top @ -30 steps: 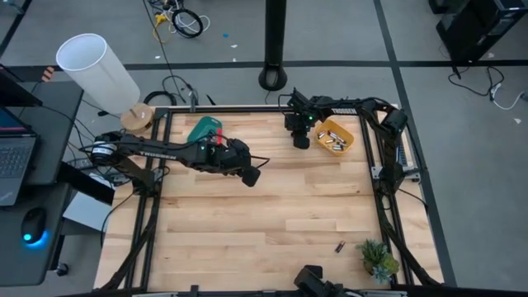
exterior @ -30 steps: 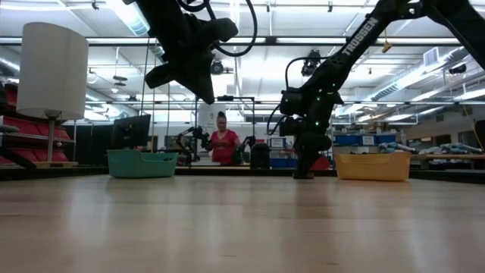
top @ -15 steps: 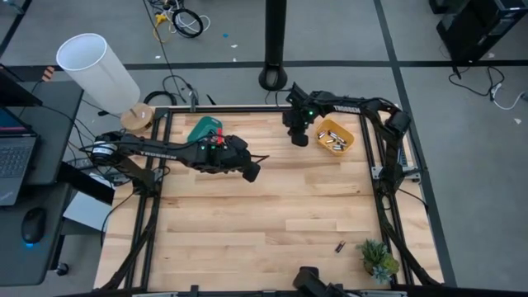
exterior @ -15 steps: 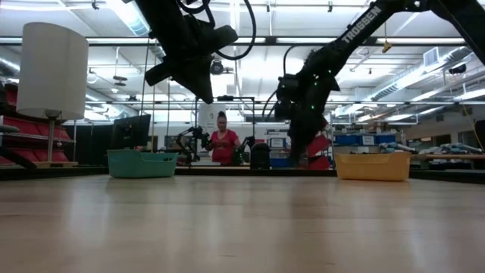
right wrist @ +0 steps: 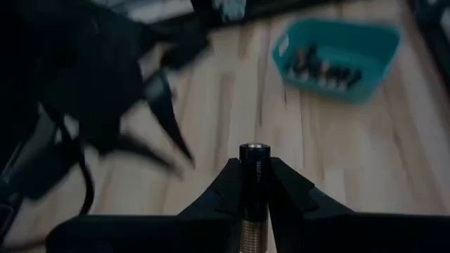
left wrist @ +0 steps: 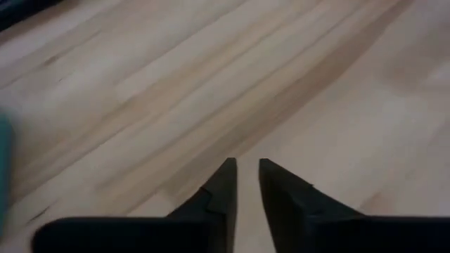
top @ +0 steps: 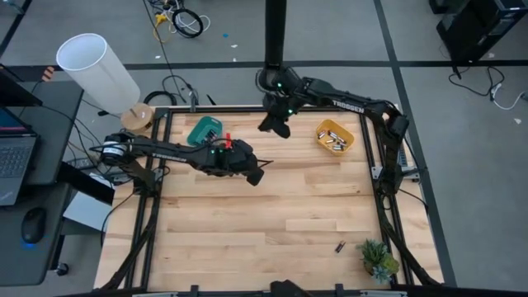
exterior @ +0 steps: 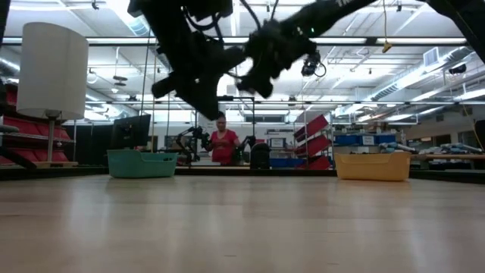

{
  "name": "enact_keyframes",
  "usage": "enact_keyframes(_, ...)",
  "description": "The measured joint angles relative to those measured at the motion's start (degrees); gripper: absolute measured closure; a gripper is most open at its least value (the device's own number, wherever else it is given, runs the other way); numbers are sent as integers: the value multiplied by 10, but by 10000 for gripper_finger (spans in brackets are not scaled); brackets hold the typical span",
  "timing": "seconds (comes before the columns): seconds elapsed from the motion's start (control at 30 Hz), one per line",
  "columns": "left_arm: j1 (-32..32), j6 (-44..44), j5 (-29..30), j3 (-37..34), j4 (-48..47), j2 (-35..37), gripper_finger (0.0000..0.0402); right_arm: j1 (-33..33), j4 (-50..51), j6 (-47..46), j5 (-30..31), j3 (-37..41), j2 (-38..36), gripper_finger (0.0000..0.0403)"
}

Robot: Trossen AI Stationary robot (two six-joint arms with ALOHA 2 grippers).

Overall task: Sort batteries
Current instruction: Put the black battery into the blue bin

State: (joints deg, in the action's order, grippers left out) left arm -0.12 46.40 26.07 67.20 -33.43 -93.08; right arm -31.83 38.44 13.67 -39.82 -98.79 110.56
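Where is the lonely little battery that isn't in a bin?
In the high view, the stray battery lies alone on the wooden table near its front right corner, just left of the small green plant, far from both bins.

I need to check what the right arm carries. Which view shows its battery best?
The right wrist view: the battery stands clamped between the right gripper jaws. High and low views show only the dark gripper, battery hidden.
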Motion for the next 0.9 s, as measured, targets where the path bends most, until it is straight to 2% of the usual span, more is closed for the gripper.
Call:
enact_keyframes(0.17,5,-71,21,0,115,3,279,7,18,-17,-8,-78,-6,357)
enact_keyframes(0.33,9,-161,67,0,238,4,260,-6,21,-17,-9,-88,-48,357)
enact_keyframes(0.53,19,-236,77,0,406,4,259,-18,16,2,-18,-55,-104,357)
enact_keyframes(0.7,36,-265,71,0,515,4,259,-21,-58,-44,-64,9,-149,357)
enact_keyframes(0.9,51,-282,68,0,593,4,259,-20,-158,-89,-69,50,-207,357)
